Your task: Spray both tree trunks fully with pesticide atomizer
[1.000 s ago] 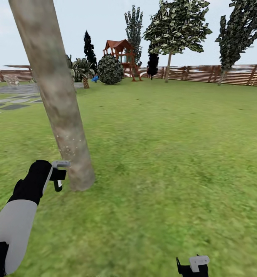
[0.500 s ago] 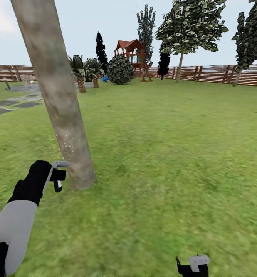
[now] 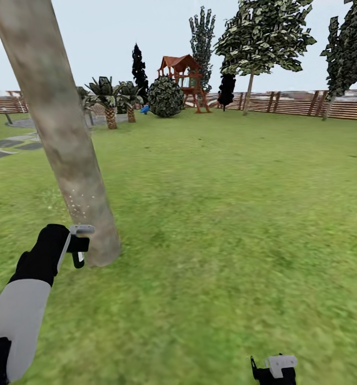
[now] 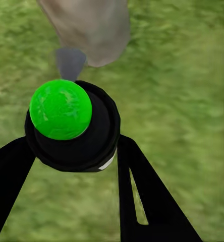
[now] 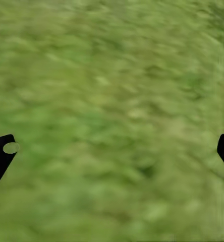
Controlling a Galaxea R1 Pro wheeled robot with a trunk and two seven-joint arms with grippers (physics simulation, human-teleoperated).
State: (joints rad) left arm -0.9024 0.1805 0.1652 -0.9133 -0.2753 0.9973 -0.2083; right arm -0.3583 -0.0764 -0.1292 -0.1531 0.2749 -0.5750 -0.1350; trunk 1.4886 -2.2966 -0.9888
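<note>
The near tree trunk (image 3: pixel 66 144), thick and beige-grey, leans up from the grass at the left of the head view. A patch of tiny white pesticide specks (image 3: pixel 80 200) dots its lower part. My left gripper (image 3: pixel 78 247) is right beside the trunk's base, shut on the pesticide atomizer (image 4: pixel 71 123). The atomizer has a black body and a bright green round top, and its grey nozzle (image 4: pixel 69 61) faces the trunk foot (image 4: pixel 92 30). My right gripper (image 3: pixel 274 369) hangs low over the grass (image 5: pixel 112 121), open with nothing in it. A second leafy tree (image 3: pixel 266 32) stands far back by the fence.
Green lawn (image 3: pixel 226 203) stretches ahead and to the right. Grey paving slabs (image 3: pixel 7 144) lie at the far left. Short palms (image 3: pixel 109 99), a round bush (image 3: pixel 166 96), a red-roofed play tower (image 3: pixel 181 75), dark conifers and the brown slat fence (image 3: pixel 306 104) line the back.
The whole view swung left, then shifted, so the trunk now sits further left in the picture. The left gripper kept its hold on the atomizer beside the trunk.
</note>
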